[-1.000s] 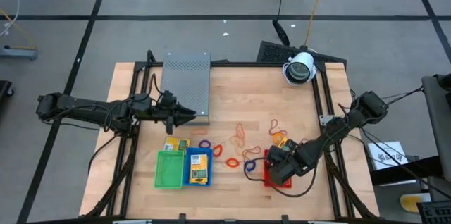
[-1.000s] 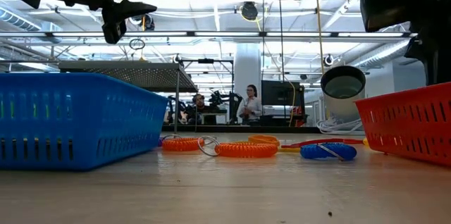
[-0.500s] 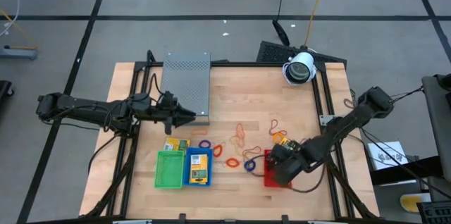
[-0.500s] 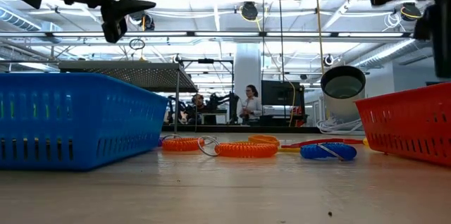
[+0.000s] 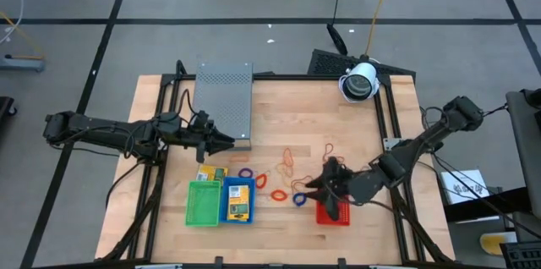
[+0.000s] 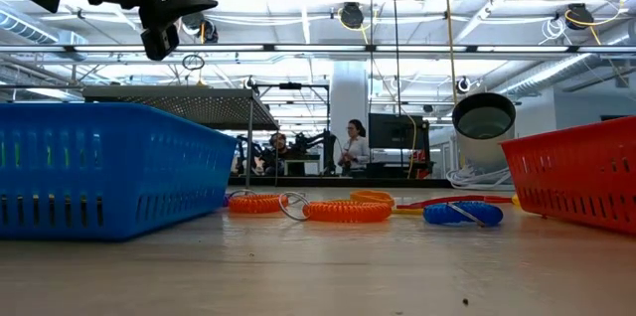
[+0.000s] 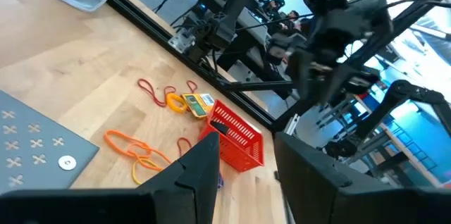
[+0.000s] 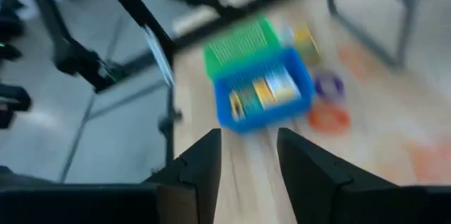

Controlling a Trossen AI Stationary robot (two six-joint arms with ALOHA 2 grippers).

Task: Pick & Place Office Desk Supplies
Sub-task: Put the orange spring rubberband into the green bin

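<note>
Rubber-band loops lie loose on the wood at mid-table: orange (image 5: 287,161), red (image 5: 330,149), purple (image 5: 246,172), and coiled ones, orange (image 6: 343,210) and blue (image 6: 462,213). One yellow packet (image 5: 211,173) lies beside the baskets, another (image 7: 197,103) behind the red basket (image 5: 336,211). The blue basket (image 5: 237,200) holds yellow packets. My right gripper (image 5: 314,186) hangs open above the red basket's left rim, pointing toward the table's left, nothing between its fingers (image 8: 201,175). My left gripper (image 5: 230,140) hovers open and empty by the grey box's near right corner.
The grey perforated box (image 5: 224,100) stands at the far left. A green basket (image 5: 203,203) sits left of the blue one near the front edge. A white round device (image 5: 359,81) stands at the far right corner. Bare wood lies between the bands and the far edge.
My right gripper has risen from just over the red basket, leaving the low view at the top. It has tipped from pointing steeply down to a slant, and now points toward the table's left. The baskets and bands lie as before.
</note>
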